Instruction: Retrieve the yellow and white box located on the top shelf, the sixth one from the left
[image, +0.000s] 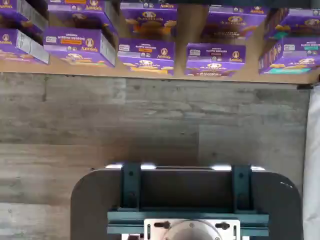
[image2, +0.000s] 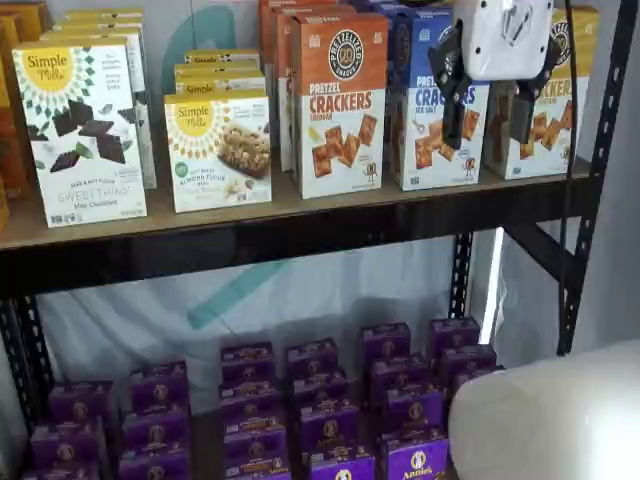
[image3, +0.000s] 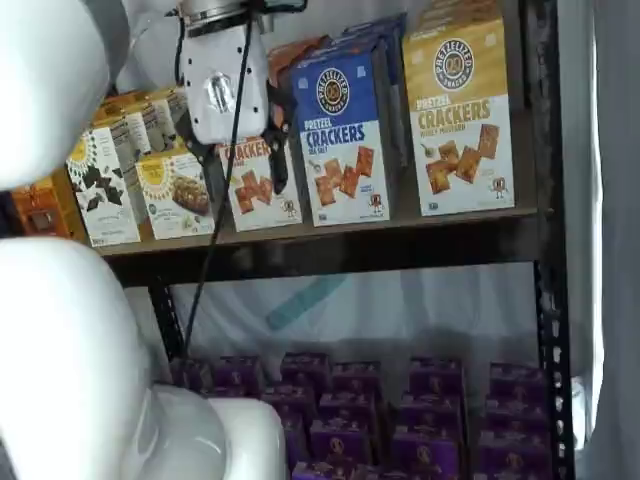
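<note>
Gripper open, empty, hanging before the top shelf; risk of snagging the blue carton tight beside the yellow and white box.

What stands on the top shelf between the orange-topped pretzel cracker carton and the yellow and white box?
The blue-topped pretzel cracker carton stands between the orange-topped carton and the yellow and white box in a shelf view.

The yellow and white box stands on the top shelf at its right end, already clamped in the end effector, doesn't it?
Not clamped: in both shelf views the end effector hangs open, empty, before the cartons. The yellow and white box does stand at the top shelf's right end.
</note>
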